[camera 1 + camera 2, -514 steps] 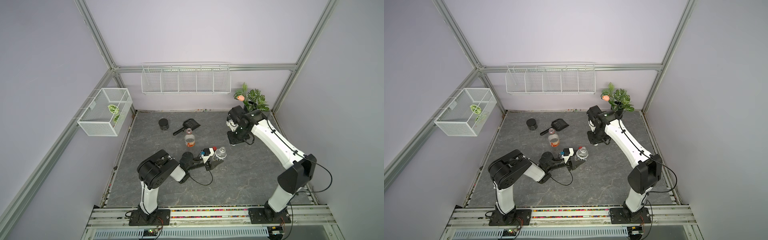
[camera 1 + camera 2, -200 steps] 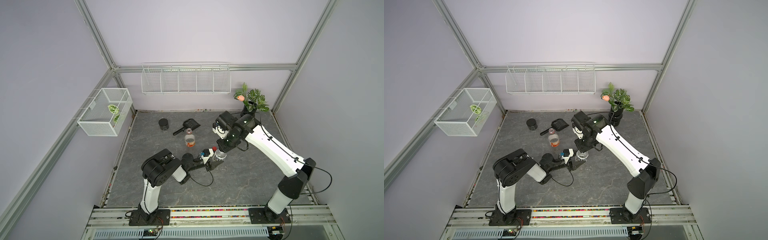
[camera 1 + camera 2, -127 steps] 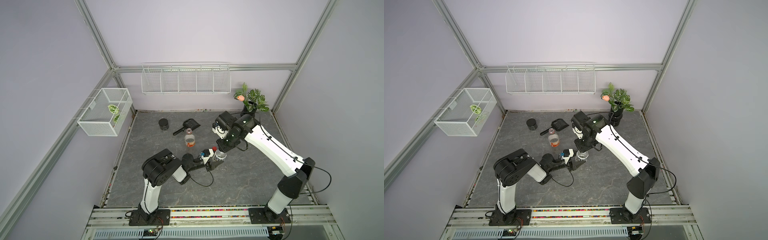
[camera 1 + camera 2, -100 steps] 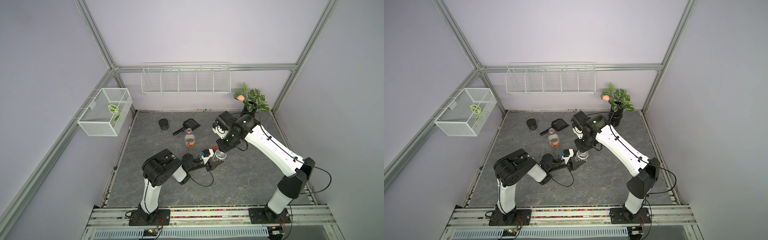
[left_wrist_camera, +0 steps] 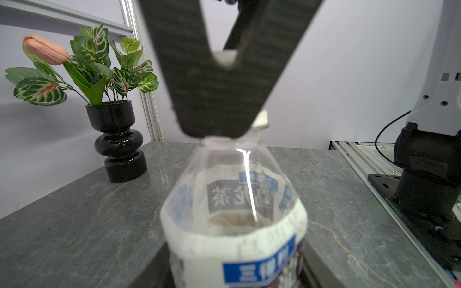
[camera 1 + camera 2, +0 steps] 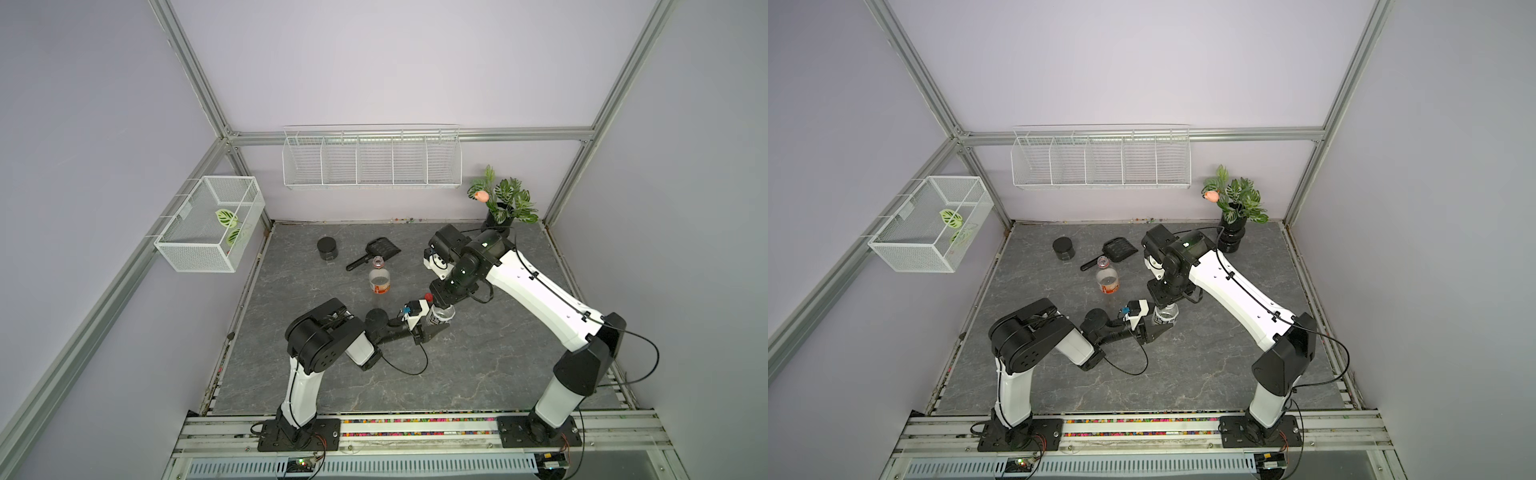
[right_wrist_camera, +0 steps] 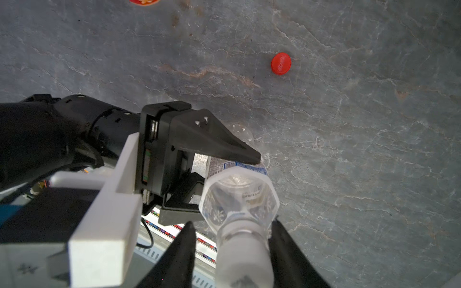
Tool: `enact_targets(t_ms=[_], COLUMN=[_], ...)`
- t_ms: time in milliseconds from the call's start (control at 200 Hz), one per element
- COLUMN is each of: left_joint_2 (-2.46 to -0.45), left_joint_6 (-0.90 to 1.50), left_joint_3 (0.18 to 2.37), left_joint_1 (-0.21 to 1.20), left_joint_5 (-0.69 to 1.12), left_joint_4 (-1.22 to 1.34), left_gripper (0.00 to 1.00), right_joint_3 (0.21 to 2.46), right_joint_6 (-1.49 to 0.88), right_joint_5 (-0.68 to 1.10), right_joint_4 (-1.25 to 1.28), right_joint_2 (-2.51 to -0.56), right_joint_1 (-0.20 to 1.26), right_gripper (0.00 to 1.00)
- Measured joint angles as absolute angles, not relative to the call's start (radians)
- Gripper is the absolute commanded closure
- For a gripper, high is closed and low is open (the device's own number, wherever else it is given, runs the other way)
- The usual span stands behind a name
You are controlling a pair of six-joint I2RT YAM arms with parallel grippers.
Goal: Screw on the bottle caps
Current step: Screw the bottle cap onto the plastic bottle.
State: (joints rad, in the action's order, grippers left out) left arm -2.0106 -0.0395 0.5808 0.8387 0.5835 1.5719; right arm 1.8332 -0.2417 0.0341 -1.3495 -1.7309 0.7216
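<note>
The shorter bottle (image 7: 239, 197) with the white printed label stands upright mid-table, seen in both top views (image 6: 441, 316) (image 6: 1165, 316). My left gripper (image 7: 219, 179) is shut on its body from the side. A white cap (image 7: 242, 261) sits on its neck. Directly above, my right gripper (image 7: 234, 259) points down and is open, with a gap between each finger and the cap. The red cap (image 7: 281, 63) lies loose on the table just behind the bottle (image 6: 428, 296). The taller bottle (image 6: 379, 278) with the orange-red band stands further back, its neck bare.
A black round jar (image 6: 327, 248) and a black scoop (image 6: 376, 252) lie at the back of the table. A black vase with plants (image 6: 500, 208) stands in the back right corner. Wire baskets hang on the back wall (image 6: 372, 160) and the left wall (image 6: 212, 222).
The right arm swung from the back right to above the short bottle. In the last half second its jaws have spread off the white cap. The left arm has barely moved.
</note>
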Motion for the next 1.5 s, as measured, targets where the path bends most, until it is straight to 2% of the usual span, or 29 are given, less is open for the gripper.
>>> enact_targets(t_ms=[340, 585, 660, 855, 1500], left_joint_2=[-2.012, -2.012, -2.012, -2.012, -2.012], left_joint_6=[-0.039, -0.039, -0.039, -0.039, -0.038], left_joint_3=[0.581, 0.581, 0.581, 0.581, 0.581], left_joint_1=[0.839, 0.839, 0.839, 0.839, 0.838], left_joint_5=[0.583, 0.583, 0.583, 0.584, 0.583], left_joint_4=[1.575, 1.575, 1.575, 1.575, 1.576], left_gripper=[0.45, 0.46, 0.46, 0.46, 0.46], right_joint_3=[1.826, 1.742, 1.741, 1.701, 1.687], right_joint_6=[-0.25, -0.27, -0.274, -0.269, -0.253], right_joint_5=[0.054, 0.103, 0.111, 0.152, 0.234], right_joint_4=[-1.333, -1.271, -1.267, -1.253, -1.225], right_joint_2=[-1.676, -1.53, -1.521, -1.528, -1.579], right_joint_1=[0.705, 0.618, 0.606, 0.604, 0.589], right_gripper=[0.39, 0.52, 0.6, 0.68, 0.76])
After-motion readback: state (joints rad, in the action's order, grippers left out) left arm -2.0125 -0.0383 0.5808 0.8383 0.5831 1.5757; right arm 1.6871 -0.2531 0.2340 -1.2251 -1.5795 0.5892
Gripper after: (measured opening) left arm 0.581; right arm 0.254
